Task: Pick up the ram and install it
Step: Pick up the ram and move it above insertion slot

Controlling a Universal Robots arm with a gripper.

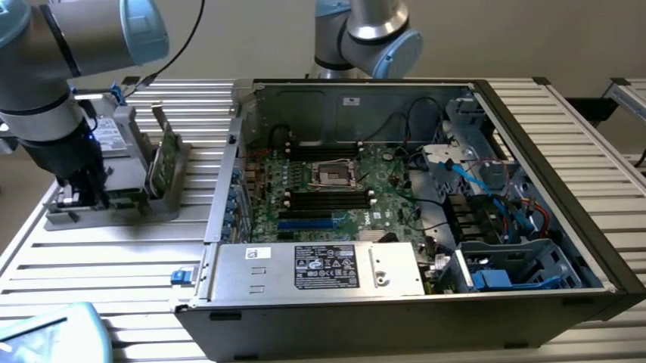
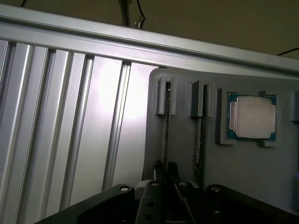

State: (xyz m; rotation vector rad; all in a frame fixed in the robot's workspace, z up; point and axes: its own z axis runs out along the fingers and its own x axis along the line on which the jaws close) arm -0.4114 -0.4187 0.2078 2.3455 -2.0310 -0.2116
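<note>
The ram [image 2: 167,135] stands on edge in a slot of the grey holder [image 2: 182,93] and shows as a thin line. My gripper [image 2: 165,164] is shut on its near end, one finger on each side. A second green stick [image 2: 198,149] stands in the neighbouring slot. In the exterior view my gripper [image 1: 83,198] reaches down into the holder [image 1: 111,215] at the exterior view's left. To the right lies the open computer case [image 1: 232,136], its motherboard showing black memory slots [image 1: 325,198].
A square silver processor chip [image 2: 251,116] lies in a pocket of the holder. A grey drive [image 1: 116,136] and upright plates [image 1: 162,151] stand at the holder's back. A second arm [image 1: 358,38] stands behind the case. The slatted table's edge rail [image 2: 140,42] is close.
</note>
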